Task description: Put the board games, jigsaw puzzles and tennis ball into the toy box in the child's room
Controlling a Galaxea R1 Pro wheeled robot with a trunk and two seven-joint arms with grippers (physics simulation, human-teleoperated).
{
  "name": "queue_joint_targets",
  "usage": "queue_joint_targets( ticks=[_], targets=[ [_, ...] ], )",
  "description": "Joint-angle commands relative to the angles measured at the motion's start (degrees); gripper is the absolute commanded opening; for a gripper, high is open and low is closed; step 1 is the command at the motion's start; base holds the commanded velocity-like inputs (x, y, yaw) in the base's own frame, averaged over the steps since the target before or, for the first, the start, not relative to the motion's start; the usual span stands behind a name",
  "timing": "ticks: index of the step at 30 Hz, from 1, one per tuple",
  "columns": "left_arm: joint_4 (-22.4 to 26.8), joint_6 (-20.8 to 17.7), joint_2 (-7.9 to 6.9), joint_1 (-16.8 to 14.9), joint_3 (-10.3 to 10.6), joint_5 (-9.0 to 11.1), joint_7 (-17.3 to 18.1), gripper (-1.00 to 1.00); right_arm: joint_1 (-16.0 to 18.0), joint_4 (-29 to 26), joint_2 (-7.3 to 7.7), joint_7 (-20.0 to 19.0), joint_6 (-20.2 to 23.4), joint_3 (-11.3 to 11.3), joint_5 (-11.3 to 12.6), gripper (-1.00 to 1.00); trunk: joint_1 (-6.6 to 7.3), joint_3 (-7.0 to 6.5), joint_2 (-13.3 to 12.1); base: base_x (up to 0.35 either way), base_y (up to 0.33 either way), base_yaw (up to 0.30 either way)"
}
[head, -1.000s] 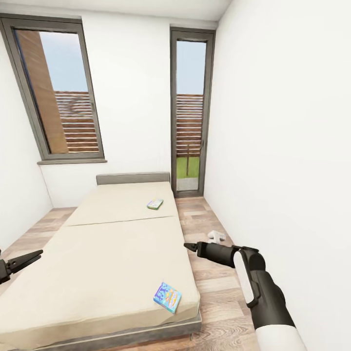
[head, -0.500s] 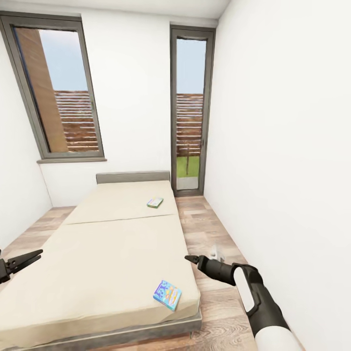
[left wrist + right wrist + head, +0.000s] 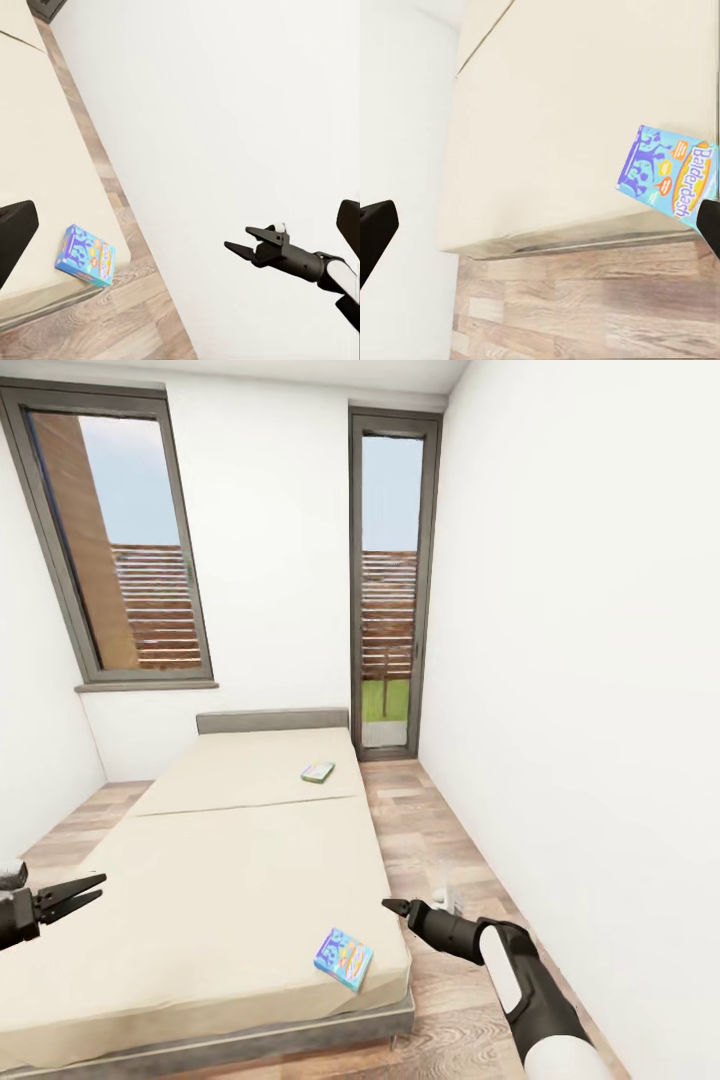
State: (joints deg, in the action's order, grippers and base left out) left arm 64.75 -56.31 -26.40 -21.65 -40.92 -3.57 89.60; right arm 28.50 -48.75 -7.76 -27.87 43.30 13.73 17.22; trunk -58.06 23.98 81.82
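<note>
1. Here, the head view looks down a narrow white-walled room; the bed (image 3: 240, 880) fills the centre and lower left of the frame, with a plain beige mattress, a grey frame and a grey headboard against the far wall.
2. Two tall dark-framed windows: a wide window (image 3: 115, 550) at upper left, and a narrow window (image 3: 390, 585) reaching to the floor at upper centre.
3. Wood-plank floor (image 3: 430, 840) runs as an open strip along the bed's right side, between mattress and right wall, as far as the narrow window. More floor shows at the left edge.
4. Blue board game (image 3: 343, 959) lies flat near the bed's lower right corner, close to the mattress edge. The right wrist view reads "Balderdash" on its cover (image 3: 669, 178).
5. Green and white board game (image 3: 318, 771) lies flat far up the bed, near the headboard, toward the right edge.
6. Left gripper (image 3: 92, 890) at the lower left of the frame, over the bed's left side, fingers spread, holding nothing.
7. Right gripper (image 3: 392, 906) at lower centre-right, just past the bed's right edge above the floor, near the blue board game but apart from it; jaws parted and empty, as the left wrist view (image 3: 238, 240) confirms.
</note>
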Motion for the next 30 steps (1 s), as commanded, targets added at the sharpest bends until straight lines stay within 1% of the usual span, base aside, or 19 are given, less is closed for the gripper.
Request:
queue_joint_targets(
  ticks=[1, 2, 4, 10, 12, 17, 21, 30],
  targets=[
    [0.0, -0.7, 0.01, -0.1, 0.6, -0.4, 0.4, 1.0, 0.1, 0.4, -0.05, -0.2, 0.1, 0.3, 0.1, 1.0, -0.23, 0.25, 0.5, 0.0, 0.0, 0.0],
    [0.1, -0.9, 0.0, -0.1, 1.7, -0.3, 0.4, 1.0, 0.1, 1.2, -0.02, -0.3, -0.3, 0.3, 0.1, 1.0, -0.45, 0.43, 0.9, 0.0, 0.0, 0.0],
    [0.3, -1.5, 0.08, -0.1, 2.8, -0.2, 0.4, 1.0, 0.1, 1.9, 0.0, -0.3, -0.7, 0.3, 0.1, 1.0, -0.88, 0.79, 1.7, 0.0, 0.0, 0.0],
    [0.6, -2.8, 0.21, -0.2, 4.0, -0.6, 0.4, 1.0, 0.1, 2.6, 0.02, -0.3, -1.4, 0.3, 0.0, 1.0, -2.2, 1.87, 4.1, 0.0, 0.0, 0.0],
    [0.6, -2.9, 0.13, -0.2, 4.2, -0.8, 0.4, 1.0, 0.1, 3.0, 0.0, -0.2, -1.9, 0.3, 0.0, 1.0, -2.64, 2.23, 4.9, 0.0, 0.0, 0.0],
    [0.6, -3.1, -0.04, -0.3, 4.5, -0.9, 0.4, 1.0, 0.1, 4.9, 0.04, -0.1, -4.9, 0.3, 0.1, 1.0, -3.74, 3.12, 6.9, 0.0, 0.0, 0.0],
    [0.5, -3.1, 0.08, -0.3, 4.6, -0.9, 0.4, 1.0, 0.1, 5.6, 0.12, 0.0, -5.6, 0.8, 0.0, 1.0, -4.62, 3.84, 8.5, 0.0, 0.0, 0.0],
    [0.5, -3.1, 0.11, -0.3, 4.6, -0.8, 0.4, 1.0, 0.1, 6.9, 0.15, 0.0, -5.8, 1.7, 0.1, 1.0, -6.59, 5.46, 12.1, 0.0, 0.0, 0.0]
  ],
)
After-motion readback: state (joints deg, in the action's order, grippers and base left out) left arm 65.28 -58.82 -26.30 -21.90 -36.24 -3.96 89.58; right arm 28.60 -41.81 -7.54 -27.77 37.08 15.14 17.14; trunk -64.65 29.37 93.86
